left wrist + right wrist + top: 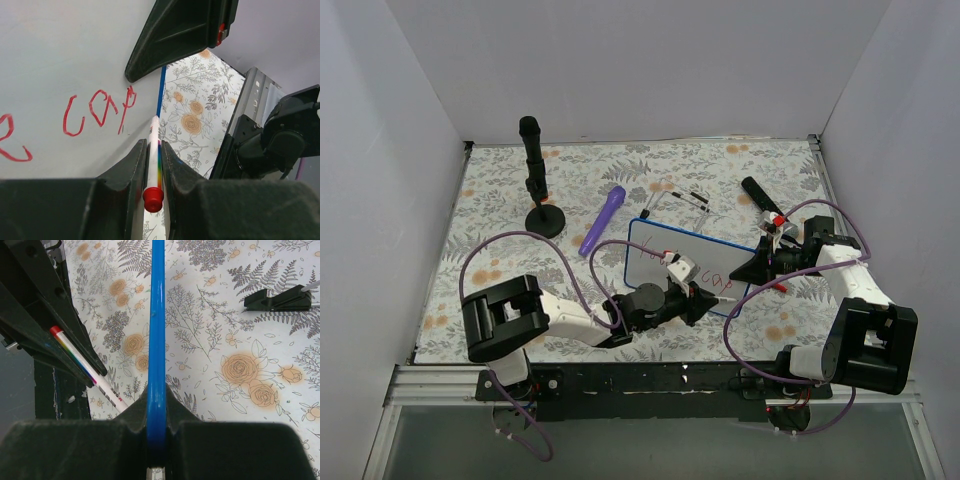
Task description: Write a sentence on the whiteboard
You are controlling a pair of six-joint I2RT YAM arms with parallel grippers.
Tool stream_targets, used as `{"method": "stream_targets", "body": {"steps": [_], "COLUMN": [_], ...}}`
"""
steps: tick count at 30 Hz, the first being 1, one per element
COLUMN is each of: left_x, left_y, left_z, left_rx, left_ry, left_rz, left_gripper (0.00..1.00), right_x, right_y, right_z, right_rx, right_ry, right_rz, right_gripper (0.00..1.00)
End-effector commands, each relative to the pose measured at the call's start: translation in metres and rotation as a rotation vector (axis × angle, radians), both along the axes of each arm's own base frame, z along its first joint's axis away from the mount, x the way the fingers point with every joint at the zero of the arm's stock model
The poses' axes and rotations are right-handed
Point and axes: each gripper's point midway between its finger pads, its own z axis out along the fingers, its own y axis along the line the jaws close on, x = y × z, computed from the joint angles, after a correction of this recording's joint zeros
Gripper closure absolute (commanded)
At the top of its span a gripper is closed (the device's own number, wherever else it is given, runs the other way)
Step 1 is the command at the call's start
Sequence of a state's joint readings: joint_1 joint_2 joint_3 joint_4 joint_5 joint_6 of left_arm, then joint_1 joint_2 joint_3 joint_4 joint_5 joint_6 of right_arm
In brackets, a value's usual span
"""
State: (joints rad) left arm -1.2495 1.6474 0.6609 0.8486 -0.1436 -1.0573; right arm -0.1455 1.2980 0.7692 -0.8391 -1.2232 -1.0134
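Observation:
The whiteboard [655, 243] lies tilted on the flowered table. The sentence [665, 256] runs across it in red script, and the left wrist view shows the letters "cap" [100, 111] on the whiteboard's surface [60, 50]. My left gripper [153, 145] is shut on a white marker [155, 129] that has a rainbow stripe and a red end cap; its tip rests by the board's right edge, just after "cap". My right gripper [156, 395] is shut on the board's blue rim [157, 315] at the right side [752, 268]. The marker [85, 367] also shows in the right wrist view.
A black stand [534, 175] rises at the back left, and a purple microphone [603, 220] lies beside the board. Loose black-and-white markers [682, 196] and a black marker [758, 192] lie behind the board. White walls close in the table on three sides.

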Motion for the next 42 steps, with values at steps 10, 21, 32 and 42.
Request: {"method": "stream_targets", "body": {"steps": [10, 21, 32, 42], "left_x": [0.004, 0.015, 0.018, 0.026], "left_y": [-0.012, 0.0, 0.001, 0.002], "left_z": [0.047, 0.048, 0.041, 0.043], "left_rx": [-0.119, -0.09, -0.06, -0.041], "left_ry": [-0.059, -0.078, -0.084, -0.111], "left_rz": [0.022, 0.095, 0.112, 0.151], "left_gripper": [1.0, 1.0, 1.0, 1.0], "right_x": [0.0, 0.0, 0.0, -0.001], "right_y": [0.006, 0.006, 0.005, 0.005], "right_z": [0.023, 0.022, 0.022, 0.021], "right_rx": [0.063, 0.062, 0.061, 0.061], "right_ry": [-0.052, -0.052, -0.049, -0.049], "right_rz": [0.014, 0.015, 0.013, 0.013], "right_gripper": [0.99, 0.99, 0.99, 0.99]}}
